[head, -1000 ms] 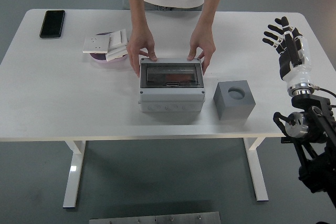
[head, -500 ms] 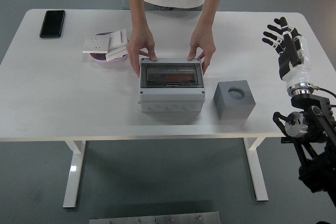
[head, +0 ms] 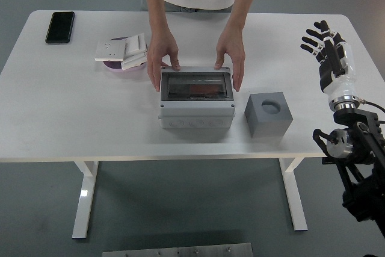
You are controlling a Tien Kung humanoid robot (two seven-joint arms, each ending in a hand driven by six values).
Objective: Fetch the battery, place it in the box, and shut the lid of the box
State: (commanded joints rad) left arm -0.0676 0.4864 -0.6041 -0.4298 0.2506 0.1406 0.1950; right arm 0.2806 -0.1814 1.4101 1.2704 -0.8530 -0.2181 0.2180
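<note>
Head view, white table [head: 54, 118]. I see the grey box [head: 197, 99] standing near the middle of the table, its dark see-through lid [head: 198, 86] lying flat down on top, closed as far as I can judge. Something reddish shows through the lid, but I cannot tell whether it is the battery; I find no battery lying loose on the table. A person stands at the far side. The person's 2 hands are on the far part of the box: one hand [head: 162, 56] on the far left corner, the other hand [head: 231, 53] on the far right corner with fingers running down the right edge of the lid. My right hand [head: 328, 49] is raised above the right end of the table, well apart from the box, its 5 fingers spread and holding nothing. The left arm does not show in this view. Just right of the box stands a grey cube [head: 268, 114] with a round hole in its top face, close to the box but not touching it. Far left: a black phone [head: 60, 26] lying flat near the corner. Between phone and box, a purple dish [head: 117, 64] with white switch plates [head: 123, 50] stacked across it.
</note>
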